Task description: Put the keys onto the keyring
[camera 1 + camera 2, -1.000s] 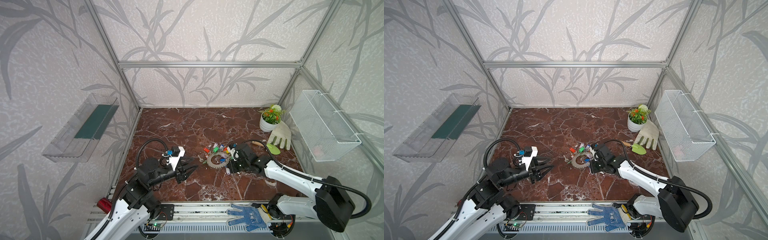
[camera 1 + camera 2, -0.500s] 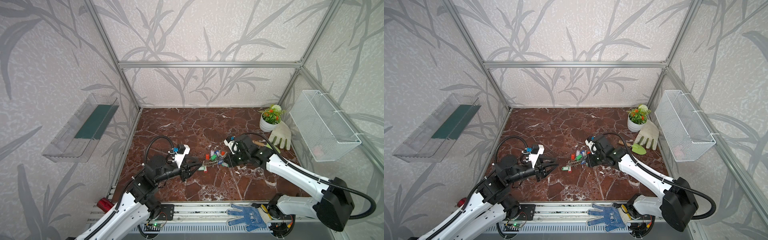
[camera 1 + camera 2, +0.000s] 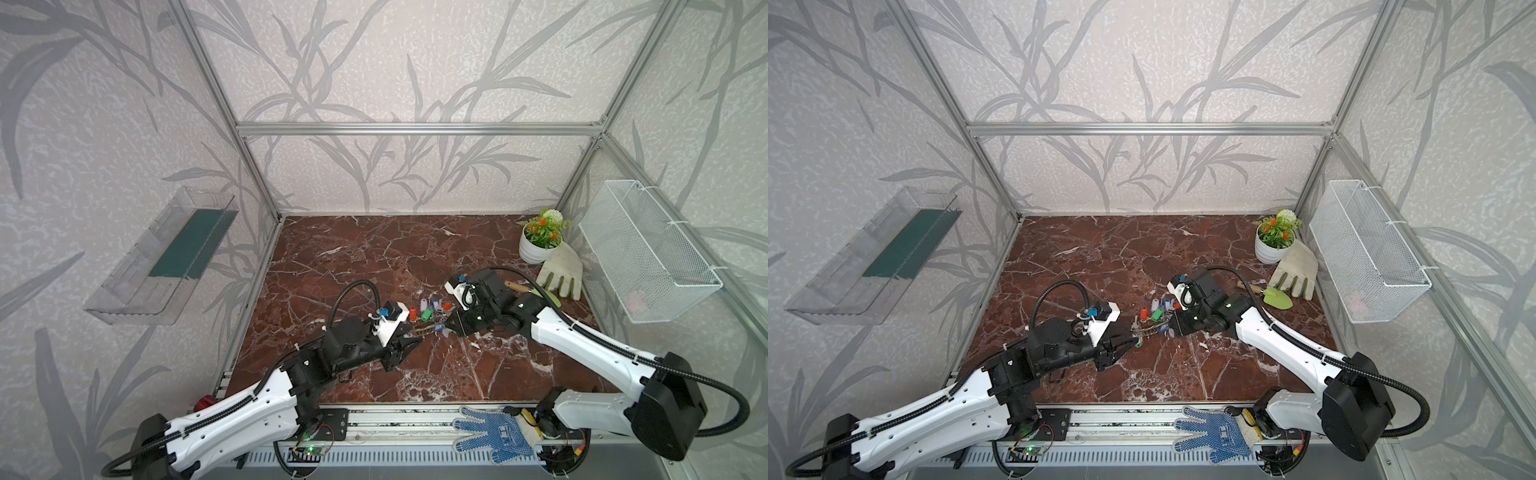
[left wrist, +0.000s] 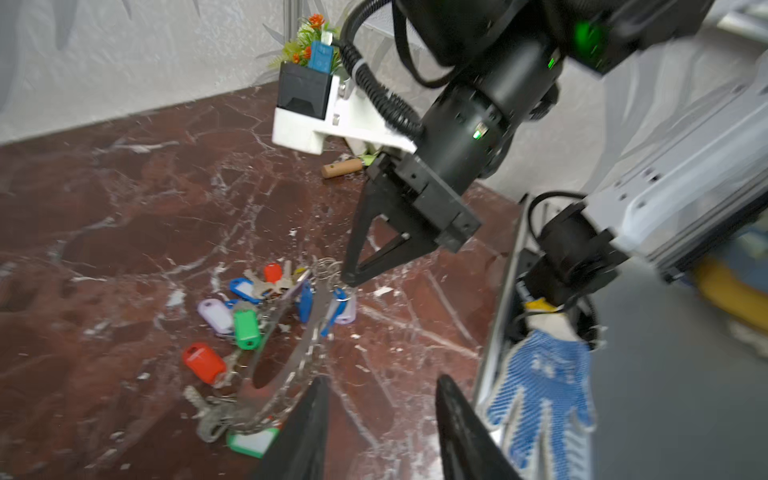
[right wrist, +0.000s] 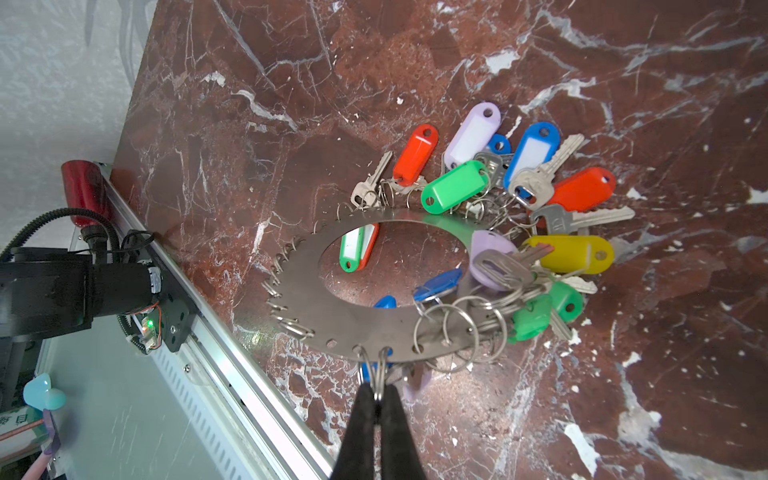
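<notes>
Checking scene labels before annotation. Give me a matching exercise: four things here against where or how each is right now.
Things:
1. right gripper
2. left gripper
3. blue dotted glove
4. potted plant

Places or states:
A. in the back right corner of the table
B. shut on a split ring of the keyring
C. lying on the front rail, off the table
D. open, beside the keyring's rim

Pairs: 1-B, 2-D, 3-C, 4-A.
</notes>
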{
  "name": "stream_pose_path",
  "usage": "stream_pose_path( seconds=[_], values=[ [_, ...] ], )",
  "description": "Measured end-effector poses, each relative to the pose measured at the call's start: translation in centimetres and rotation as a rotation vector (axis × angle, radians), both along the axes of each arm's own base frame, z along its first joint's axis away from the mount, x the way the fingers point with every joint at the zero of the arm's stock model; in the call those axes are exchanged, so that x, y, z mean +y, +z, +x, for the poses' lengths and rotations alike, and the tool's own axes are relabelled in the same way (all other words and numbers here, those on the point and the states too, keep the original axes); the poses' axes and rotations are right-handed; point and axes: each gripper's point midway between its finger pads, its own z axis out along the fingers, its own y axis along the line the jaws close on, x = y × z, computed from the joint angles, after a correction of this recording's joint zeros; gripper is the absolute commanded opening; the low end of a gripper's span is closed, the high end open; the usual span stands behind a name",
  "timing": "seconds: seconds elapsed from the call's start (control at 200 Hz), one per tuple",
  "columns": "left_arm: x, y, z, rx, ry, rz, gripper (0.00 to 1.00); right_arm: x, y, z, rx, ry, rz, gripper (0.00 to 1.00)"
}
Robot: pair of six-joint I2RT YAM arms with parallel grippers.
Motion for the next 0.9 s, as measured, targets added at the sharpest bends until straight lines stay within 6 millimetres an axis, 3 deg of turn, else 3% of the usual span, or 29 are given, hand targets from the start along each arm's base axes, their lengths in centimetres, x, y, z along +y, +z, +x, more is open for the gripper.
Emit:
stream_pose_path(
  seconds=[0.09,0.195,0.3,0.565,0.8,0.9],
  values=[
    [0.3,-1.6,1.0,-0.091,0.024,0.080,0.66,0.0,0.7,0.1,-0.007,0.009,0.004,0.00],
    [0.2,-3.5,1.5,-0.172,0.007,0.162,0.90,0.1,1.9,0.4,-0.017,0.020,0.021,0.00],
    [-0.5,-4.5,1.3,-0.236,-0.041,0.217,0.99,0.3,2.8,0.4,-0.023,0.034,0.033,0.00],
    [-2.6,-6.4,1.3,-0.279,-0.097,0.260,0.98,0.2,3.1,0.0,-0.008,0.045,0.035,0.00],
    [-2.9,-7.3,2.6,-0.272,-0.023,0.280,0.69,0.1,3.4,-0.2,-0.009,0.043,0.038,0.00],
    [-2.9,-7.2,2.9,-0.274,-0.005,0.271,0.62,0.0,3.6,-0.3,-0.014,0.042,0.041,0.00]
  ],
)
